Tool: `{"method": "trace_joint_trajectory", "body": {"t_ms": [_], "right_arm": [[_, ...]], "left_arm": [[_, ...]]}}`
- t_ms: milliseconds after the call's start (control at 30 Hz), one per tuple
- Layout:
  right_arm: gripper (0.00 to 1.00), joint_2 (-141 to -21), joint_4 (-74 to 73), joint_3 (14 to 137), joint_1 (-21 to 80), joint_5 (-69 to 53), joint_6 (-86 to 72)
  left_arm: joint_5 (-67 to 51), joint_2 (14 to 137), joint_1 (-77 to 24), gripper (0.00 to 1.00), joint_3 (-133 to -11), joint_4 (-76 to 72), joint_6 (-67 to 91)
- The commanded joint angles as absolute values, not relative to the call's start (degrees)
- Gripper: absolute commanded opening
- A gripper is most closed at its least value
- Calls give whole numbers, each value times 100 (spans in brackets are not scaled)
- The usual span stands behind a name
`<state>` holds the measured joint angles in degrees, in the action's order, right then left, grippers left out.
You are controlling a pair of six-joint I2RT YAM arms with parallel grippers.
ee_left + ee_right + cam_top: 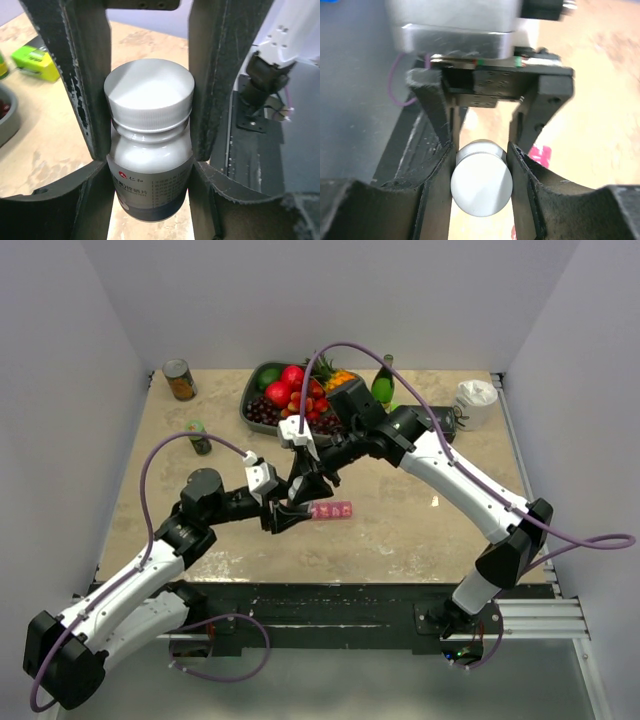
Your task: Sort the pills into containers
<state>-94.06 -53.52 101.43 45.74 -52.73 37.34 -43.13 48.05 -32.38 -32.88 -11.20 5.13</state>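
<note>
Top external, near edge: both arms stand bolted to a dark rail at the front of the table (pixel 400 530) and lean inward until their tips meet over its middle
Left gripper (pixel 287 517): clenched round the body of a small white bottle (pixel 150 165), a finger pressed on each side just under the neck, so the bottle is gripped above the table rather than standing on it
Right gripper (pixel 481 152): comes in from the opposite end and is clamped on the bottle's white ribbed cap (pixel 149 92), its fingers (pixel 437 165) tight against the rim
Why held so: to my eye one arm steadies while the other is set to twist; the cap looks fully seated and no pills are out, so the sorting proper has not begun
Pill strip (pixel 333 509): pink, lying flat on the table just to the right of the joined grippers, near enough to tip pills into; I cannot tell whether its lids are up
Surface: beige, marbled like stone, matte
Far side: a dark bowl (pixel 250 410) heaped with fruit at the back centre, a green glass bottle (pixel 383 385) beside it, a tin can (pixel 180 380) in the back left corner, a small green-capped jar (pixel 200 437) nearer in, something white and crumpled (pixel 476 400) at the back right
Room: plain pale walls close the table in on three sides
</note>
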Motion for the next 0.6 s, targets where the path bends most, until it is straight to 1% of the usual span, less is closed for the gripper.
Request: {"method": "trace_joint_trajectory", "body": {"t_ms": [0, 67, 200, 233, 333, 567], "right_arm": [[45, -9343, -5371, 9800, 4561, -3736, 2787], [48, -9334, -5344, 9808, 4562, -3683, 2716], [63, -9360, -5553, 10185, 4553, -4148, 2786], [73, -9369, -5650, 10300, 4553, -4279, 2951], [84, -9396, -6020, 10713, 4526, -4657, 3338], [95, -9396, -6310, 11232, 4114, -5089, 3691]], "left_arm": [[-3270, 4693, -3199, 0, -3788, -1995, 343], [-3278, 4798, -3191, 0, -3806, -1917, 360], [-3523, 4860, -3199, 0, -3753, -1854, 343], [-3594, 4869, -3191, 0, -3736, -1837, 334], [-3814, 4887, -3199, 0, -3665, -1793, 343], [-4139, 4852, -3190, 0, -3630, -1635, 281]]}}
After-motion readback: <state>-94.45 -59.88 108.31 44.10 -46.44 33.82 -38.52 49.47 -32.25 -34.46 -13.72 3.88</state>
